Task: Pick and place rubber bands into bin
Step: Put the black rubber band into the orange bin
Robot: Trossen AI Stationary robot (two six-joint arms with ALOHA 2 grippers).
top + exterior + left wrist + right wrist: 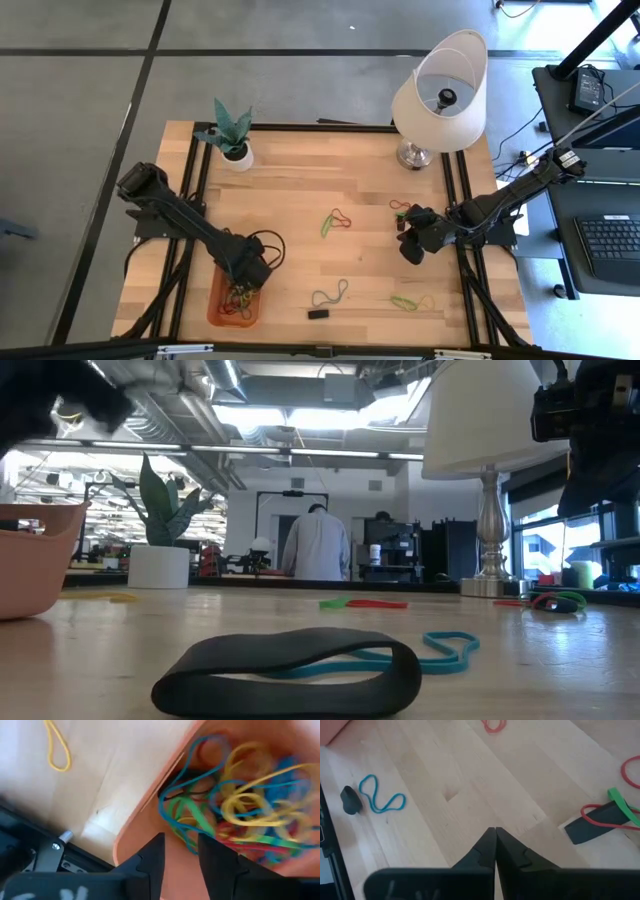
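My left gripper (pixel 179 851) is hanging over the bin (pixel 216 312), lower left, fingers apart, nothing clamped. Rubber bands (pixel 240 805) are piling inside; one clinging to a finger could drag out.

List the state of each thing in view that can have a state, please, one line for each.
left gripper: open, over the bin, holding nothing.
right gripper: shut, empty, above bare table.
bin: upright, holding many rubber bands.
blue band: loose on the table.
lamp: upright.
plant pot: upright.
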